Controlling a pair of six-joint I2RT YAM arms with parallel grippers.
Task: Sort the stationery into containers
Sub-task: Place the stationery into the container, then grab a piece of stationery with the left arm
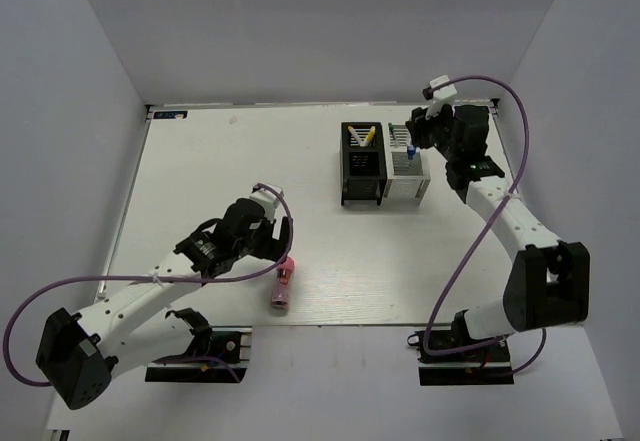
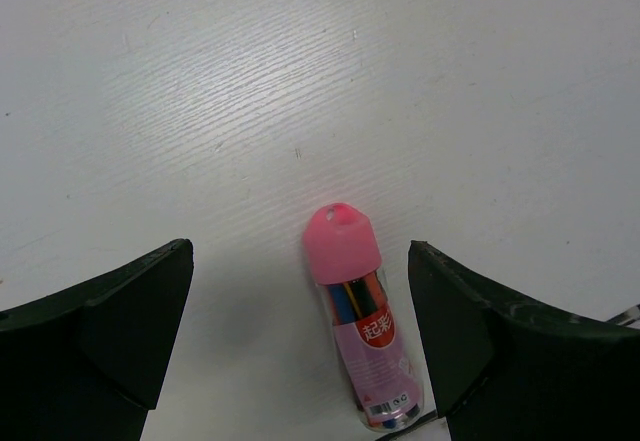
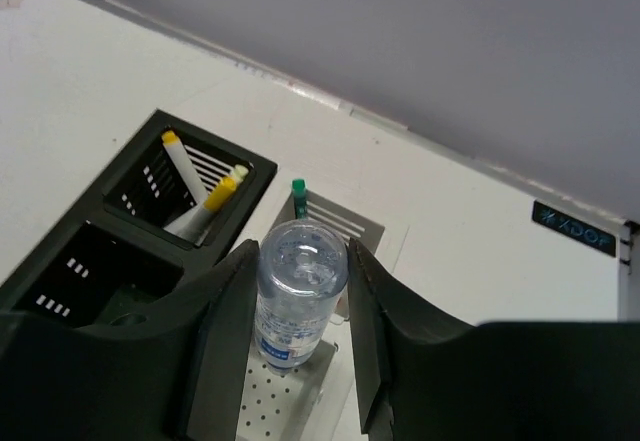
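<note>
Right gripper [image 3: 300, 256]: nearest the lens, clamped on clear tube [image 3: 298, 301], upright over white box [image 3: 345, 224]; couldn't tell if it had bottomed out.
Clear tube handling: judged light, stiff, slick round plastic; pinch sat high on the body, could slip.
Pink tube [image 2: 360, 311]: lay flat on table [image 2: 200, 81], cap pointing away from the camera.
Pink tube handling: judged light and rigid, likely to roll; best pinched across mid-body.
Left gripper [image 2: 300, 251]: spread wide, tube below fingers, untouched.
Tubes: 2.
Boxes: 2, black box [image 3: 120, 193] touching white.
Yellow-ended pens [image 3: 222, 191]: 2 clear in black box, a third pale tip unsure.
Green-ended pen [image 3: 298, 189]: 1, in white box.
</note>
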